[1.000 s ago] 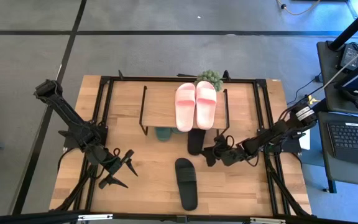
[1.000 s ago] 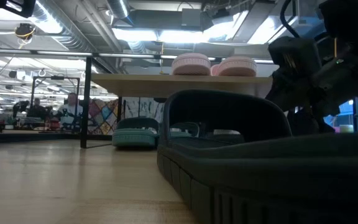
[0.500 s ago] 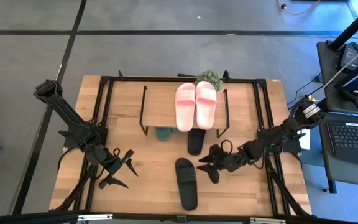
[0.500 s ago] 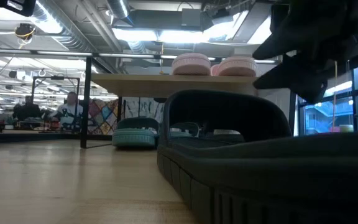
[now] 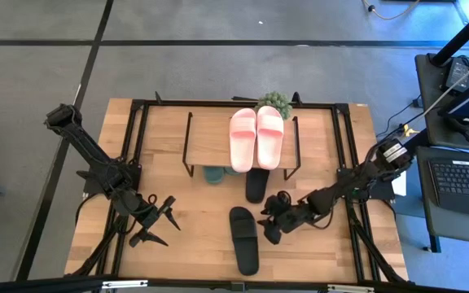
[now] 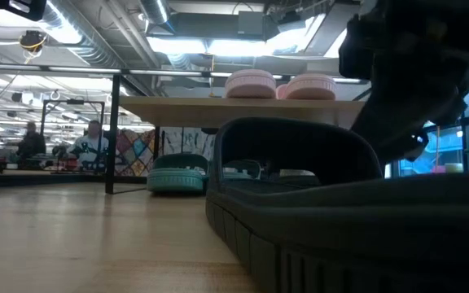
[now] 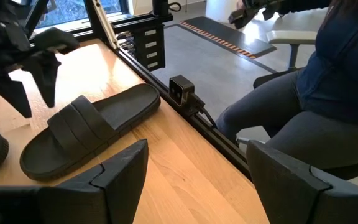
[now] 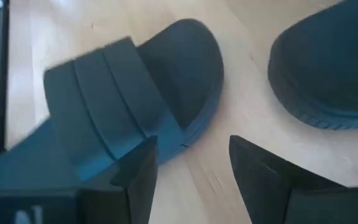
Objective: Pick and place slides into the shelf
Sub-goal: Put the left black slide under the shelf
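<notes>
a robotics lab or workshop: a wooden table (image 5: 186,236) in a black frame (image 5: 137,146) on grey floor with taped lines, a laptop (image 5: 461,181) on a side desk, bare ceiling ducts and strip lights (image 6: 210,45), and people (image 6: 92,142) at benches behind.

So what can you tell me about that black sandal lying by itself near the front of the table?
The black slide is a plain, matte, rubbery-looking sandal with one wide ribbed strap over a flat footbed. It lies sole-down on the wooden table, lengthwise toward the shelf, apart from its mate, which sits half under that shelf. Nothing grips it: the right gripper hangs open beside it, fingers just short of its edge.
</notes>
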{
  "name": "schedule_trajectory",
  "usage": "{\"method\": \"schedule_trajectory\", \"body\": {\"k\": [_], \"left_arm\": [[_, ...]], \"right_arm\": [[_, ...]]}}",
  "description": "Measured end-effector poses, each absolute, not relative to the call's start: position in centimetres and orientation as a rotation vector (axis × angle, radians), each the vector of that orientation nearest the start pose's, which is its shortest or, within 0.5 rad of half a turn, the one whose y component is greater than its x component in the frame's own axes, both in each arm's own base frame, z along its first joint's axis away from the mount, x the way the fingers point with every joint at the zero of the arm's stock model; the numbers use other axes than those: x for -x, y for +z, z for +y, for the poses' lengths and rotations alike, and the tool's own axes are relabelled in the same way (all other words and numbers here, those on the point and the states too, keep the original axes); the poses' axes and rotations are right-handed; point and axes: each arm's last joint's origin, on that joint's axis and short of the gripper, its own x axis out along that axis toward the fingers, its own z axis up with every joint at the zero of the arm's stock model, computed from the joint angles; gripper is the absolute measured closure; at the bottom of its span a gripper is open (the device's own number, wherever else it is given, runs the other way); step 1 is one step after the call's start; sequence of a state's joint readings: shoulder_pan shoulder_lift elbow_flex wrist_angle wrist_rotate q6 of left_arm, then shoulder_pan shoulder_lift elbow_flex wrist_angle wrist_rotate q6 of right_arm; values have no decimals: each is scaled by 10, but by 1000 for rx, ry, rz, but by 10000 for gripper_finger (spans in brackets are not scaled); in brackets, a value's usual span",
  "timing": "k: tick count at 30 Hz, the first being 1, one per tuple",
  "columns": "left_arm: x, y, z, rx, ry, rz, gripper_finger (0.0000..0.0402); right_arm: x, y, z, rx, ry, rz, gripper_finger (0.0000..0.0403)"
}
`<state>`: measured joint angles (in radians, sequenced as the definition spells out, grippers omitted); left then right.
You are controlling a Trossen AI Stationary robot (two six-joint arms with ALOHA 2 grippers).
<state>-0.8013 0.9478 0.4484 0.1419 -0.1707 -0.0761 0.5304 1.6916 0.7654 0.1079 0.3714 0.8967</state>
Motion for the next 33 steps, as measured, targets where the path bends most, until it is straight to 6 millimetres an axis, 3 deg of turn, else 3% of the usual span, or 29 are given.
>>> {"method": "schedule_trajectory", "body": {"k": [11,33], "left_arm": [[-142,219,-140,-101,-610,352,138],[-141,214,-139,-124,-606,395,138]], "right_arm": [[-284,120,129,-448,-263,776,205],[-301,119,79,-384,-376,779,205]]}}
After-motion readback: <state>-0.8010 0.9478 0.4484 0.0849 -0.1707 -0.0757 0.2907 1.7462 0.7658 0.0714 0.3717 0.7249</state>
